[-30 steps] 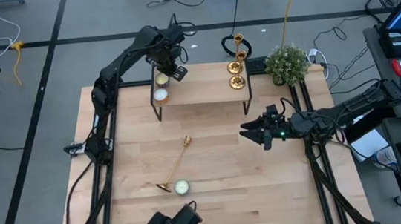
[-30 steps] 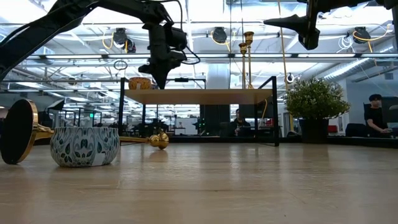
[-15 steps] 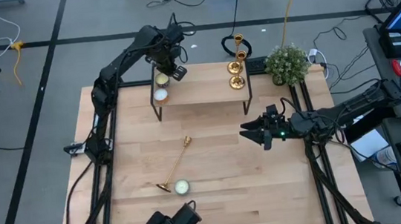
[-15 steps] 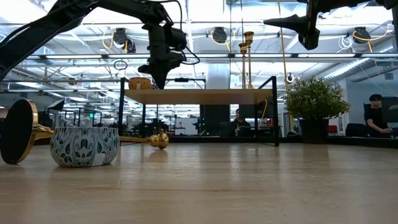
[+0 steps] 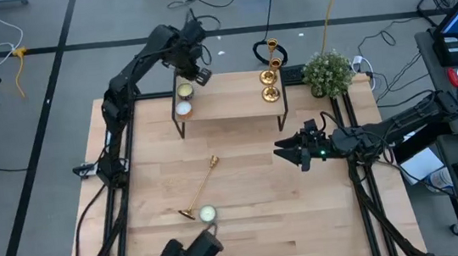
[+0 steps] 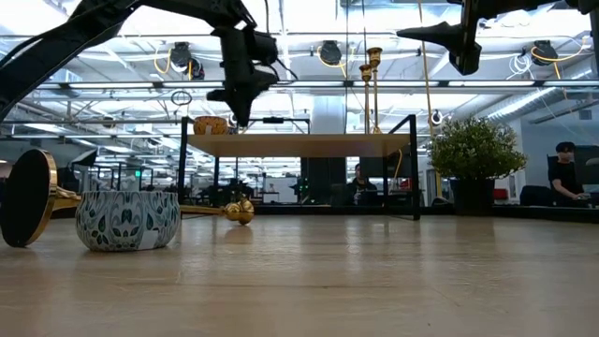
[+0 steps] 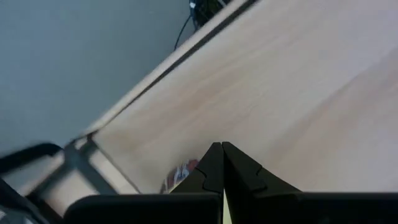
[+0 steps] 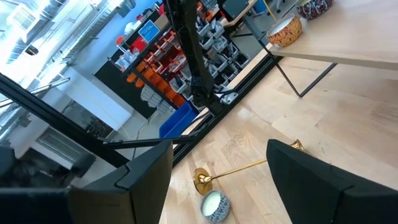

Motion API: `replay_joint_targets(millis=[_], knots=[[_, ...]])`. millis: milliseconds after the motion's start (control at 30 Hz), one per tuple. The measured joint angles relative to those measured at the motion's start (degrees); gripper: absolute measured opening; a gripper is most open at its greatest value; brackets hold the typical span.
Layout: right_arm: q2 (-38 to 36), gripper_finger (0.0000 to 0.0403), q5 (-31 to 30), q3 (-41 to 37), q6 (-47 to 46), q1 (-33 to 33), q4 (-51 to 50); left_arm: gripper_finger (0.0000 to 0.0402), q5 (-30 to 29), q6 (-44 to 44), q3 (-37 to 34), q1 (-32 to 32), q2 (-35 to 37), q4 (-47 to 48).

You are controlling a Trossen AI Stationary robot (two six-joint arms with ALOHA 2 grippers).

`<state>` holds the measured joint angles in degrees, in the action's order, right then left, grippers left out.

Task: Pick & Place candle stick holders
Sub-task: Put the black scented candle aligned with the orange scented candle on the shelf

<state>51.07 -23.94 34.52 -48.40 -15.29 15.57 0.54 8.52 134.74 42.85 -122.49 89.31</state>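
Overhead, the left arm reaches up and across to the far left end of a small raised shelf point(image 5: 226, 104), its left claw point(image 5: 192, 70) pinched shut on nothing above two candle tins point(image 5: 182, 99). The right arm stretches in high from the right edge, the right claw point(image 5: 285, 149) spread wide and empty, hovering over the middle of the counter point(image 5: 247, 220). Two gold candle stick holders point(image 5: 270, 77) stand upright at the shelf's right end. A third candlestick point(image 5: 202, 188) lies flat on the near left of the counter, its base just beside a patterned candle tin point(image 6: 126, 220). A potted plant point(image 5: 326, 72) sits at the far right corner. Beyond lies a workshop with seated people point(image 6: 565, 174).
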Motion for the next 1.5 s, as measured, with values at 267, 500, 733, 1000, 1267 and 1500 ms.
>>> replay_joint_targets(millis=[267, 500, 733, 1000, 1267, 1500], knots=[[0.0, 0.0256, 0.2, 0.0, -0.4, 1.3, 0.0, 0.0000, 9.8, 22.2, 0.2, 2.5, 5.2, 0.5], [0.0, 0.0256, 4.5, 0.0, -0.2, 1.8, 0.0, 0.0000, 14.5, 38.8, 0.2, -3.1, 9.1, 0.7], [0.0, 0.0256, 10.5, 0.0, 0.9, 1.8, 0.0, 0.0000, 19.4, 45.1, 0.1, -16.1, 10.0, 0.7], [0.0, 0.0256, 15.2, 0.0, 1.1, 1.8, -0.1, 0.0000, 8.6, 59.2, -2.1, -30.9, 19.6, 0.6], [0.0, 0.0256, 16.9, 0.0, 1.1, 1.8, -0.1, 0.0000, 5.6, 80.5, -24.8, -33.4, 35.0, 0.8], [0.0, 0.0256, 18.3, 0.0, 1.1, 1.3, -0.3, 0.0000, 11.0, 73.0, -35.3, -24.7, 34.7, 0.6]])
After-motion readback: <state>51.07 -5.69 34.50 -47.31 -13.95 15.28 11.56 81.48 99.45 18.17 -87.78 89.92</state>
